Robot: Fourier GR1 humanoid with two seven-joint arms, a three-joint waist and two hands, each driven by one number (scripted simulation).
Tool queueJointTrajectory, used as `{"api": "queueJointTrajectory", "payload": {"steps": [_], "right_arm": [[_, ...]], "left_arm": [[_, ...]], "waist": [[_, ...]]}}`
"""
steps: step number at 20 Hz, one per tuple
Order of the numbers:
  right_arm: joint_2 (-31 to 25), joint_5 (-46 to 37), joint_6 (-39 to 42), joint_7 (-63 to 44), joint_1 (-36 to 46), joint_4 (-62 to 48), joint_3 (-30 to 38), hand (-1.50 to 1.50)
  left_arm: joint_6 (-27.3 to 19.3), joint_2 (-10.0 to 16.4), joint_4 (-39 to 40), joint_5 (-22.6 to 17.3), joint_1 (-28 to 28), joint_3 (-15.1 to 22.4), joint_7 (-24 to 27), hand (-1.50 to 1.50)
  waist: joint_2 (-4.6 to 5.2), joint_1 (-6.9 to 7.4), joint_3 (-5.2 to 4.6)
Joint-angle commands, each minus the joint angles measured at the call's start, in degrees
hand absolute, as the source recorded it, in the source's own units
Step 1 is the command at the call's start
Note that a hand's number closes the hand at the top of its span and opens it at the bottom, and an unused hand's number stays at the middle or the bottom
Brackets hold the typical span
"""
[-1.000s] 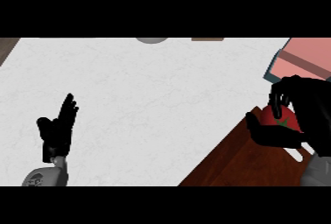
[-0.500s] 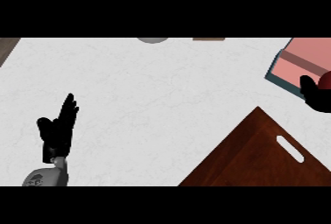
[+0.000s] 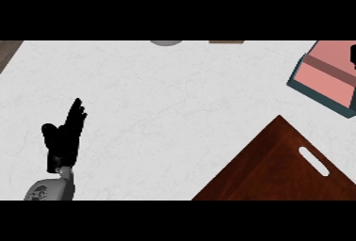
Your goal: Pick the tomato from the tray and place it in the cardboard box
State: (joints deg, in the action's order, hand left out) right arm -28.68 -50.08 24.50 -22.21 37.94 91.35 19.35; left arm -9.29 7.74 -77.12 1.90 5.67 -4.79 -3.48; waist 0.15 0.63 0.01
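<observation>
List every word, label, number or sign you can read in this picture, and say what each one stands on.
None: no text, number, label or sign can be read anywhere in the head view.
The wooden tray, the cardboard box, the white counter and the left hand all show plain, unmarked surfaces.
</observation>
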Motion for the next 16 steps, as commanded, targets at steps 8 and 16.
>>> {"api": "queueJointTrajectory", "payload": {"steps": [8, 16], "right_arm": [[-4.32, -2.46, -20.30, 19.17, 8.69, -38.30, 2.50, 1.50], [-8.09, -4.60, -28.21, 22.91, 14.37, -61.28, 5.78, -1.50]], "left_arm": [[1.96, 0.79, 0.40, -0.37, -0.56, -0.23, 1.49, 0.00], [-0.19, -1.50, 2.17, 0.62, 2.12, 0.51, 1.83, 0.00]], "waist": [[0.34, 1.08, 0.04], [0.92, 2.10, 0.11]]}}
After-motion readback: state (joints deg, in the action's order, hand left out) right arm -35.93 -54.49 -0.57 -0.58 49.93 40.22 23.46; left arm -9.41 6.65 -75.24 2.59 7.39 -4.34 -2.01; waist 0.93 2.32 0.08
